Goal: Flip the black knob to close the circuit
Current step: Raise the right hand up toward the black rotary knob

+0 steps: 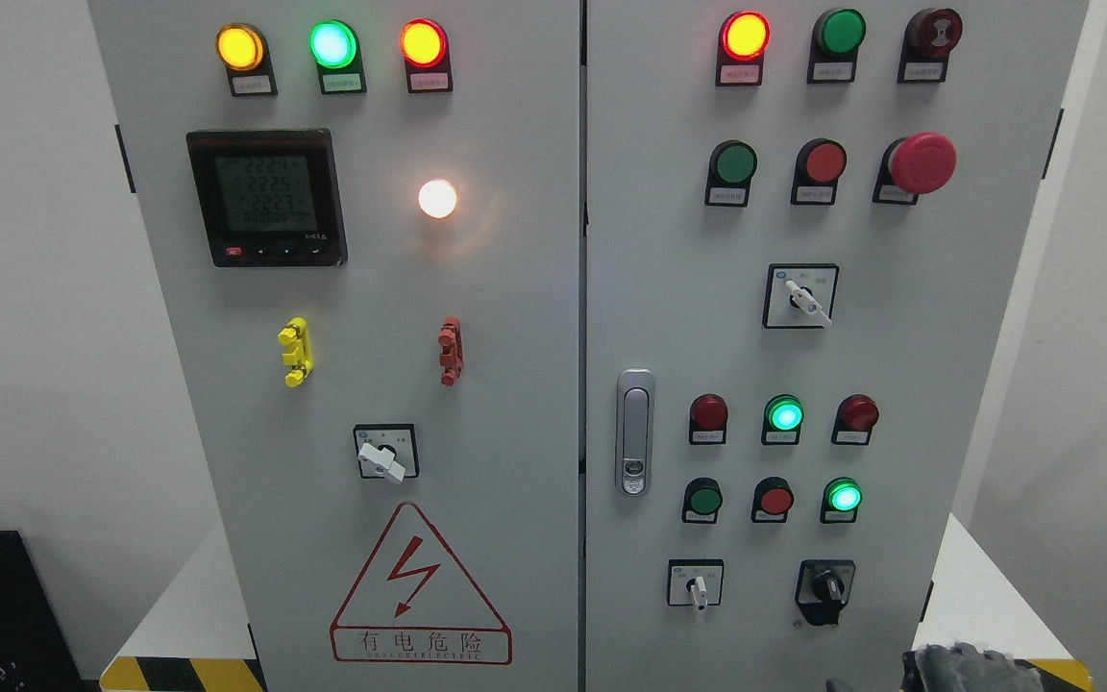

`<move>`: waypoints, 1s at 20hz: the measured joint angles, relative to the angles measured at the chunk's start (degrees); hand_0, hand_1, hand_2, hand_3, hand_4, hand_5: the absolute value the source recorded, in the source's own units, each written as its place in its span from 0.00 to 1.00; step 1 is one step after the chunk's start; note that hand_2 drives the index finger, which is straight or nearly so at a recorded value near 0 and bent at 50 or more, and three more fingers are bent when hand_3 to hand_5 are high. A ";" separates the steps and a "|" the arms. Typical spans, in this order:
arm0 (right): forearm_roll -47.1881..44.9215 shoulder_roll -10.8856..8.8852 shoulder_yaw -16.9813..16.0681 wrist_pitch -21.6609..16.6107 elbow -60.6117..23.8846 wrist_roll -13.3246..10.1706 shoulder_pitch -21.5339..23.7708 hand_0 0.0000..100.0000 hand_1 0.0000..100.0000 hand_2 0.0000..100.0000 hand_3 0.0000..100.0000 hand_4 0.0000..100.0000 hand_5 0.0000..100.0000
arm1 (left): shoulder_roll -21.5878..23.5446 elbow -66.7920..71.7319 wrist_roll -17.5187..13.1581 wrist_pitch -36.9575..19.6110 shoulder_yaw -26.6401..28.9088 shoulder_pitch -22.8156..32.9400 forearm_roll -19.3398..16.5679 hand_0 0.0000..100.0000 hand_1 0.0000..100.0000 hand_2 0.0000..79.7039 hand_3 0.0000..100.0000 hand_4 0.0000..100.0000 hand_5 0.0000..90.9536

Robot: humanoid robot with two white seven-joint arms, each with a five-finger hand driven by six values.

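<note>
The black knob (pixel 826 585) sits at the lower right of the grey cabinet's right door (pixel 909 384), its handle pointing roughly straight down. Part of my right hand (pixel 971 668), dark and glove-like, shows at the bottom edge, below and to the right of the knob, apart from it. How its fingers stand is cut off by the frame. My left hand is out of view.
A white selector switch (pixel 699 588) sits left of the black knob. Another white selector (pixel 805 300) is higher up, one more (pixel 382 459) on the left door. Lit lamps, push buttons, a red mushroom button (pixel 922 161), a door latch (pixel 634 432), a meter (pixel 266 197).
</note>
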 measured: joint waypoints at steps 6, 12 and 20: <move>0.82 -0.09 1.91 2.94 1.94 1.17 -2.06 0.00 0.02 0.90 1.00 0.80 0.88 | 0.00 0.00 0.00 0.00 0.00 0.00 0.00 0.00 0.00 0.00 0.05 0.03 0.00; 1.00 -0.13 3.02 4.85 3.86 1.28 -4.13 0.00 0.03 0.90 1.00 0.80 0.88 | -0.01 0.00 0.00 0.00 0.00 0.00 0.00 0.00 0.00 0.00 0.05 0.03 0.00; 1.09 -0.18 3.75 5.27 5.86 1.37 -6.06 0.00 0.03 0.90 1.00 0.80 0.89 | -0.02 0.00 0.00 0.00 0.00 0.00 0.00 0.00 0.00 0.00 0.05 0.03 0.00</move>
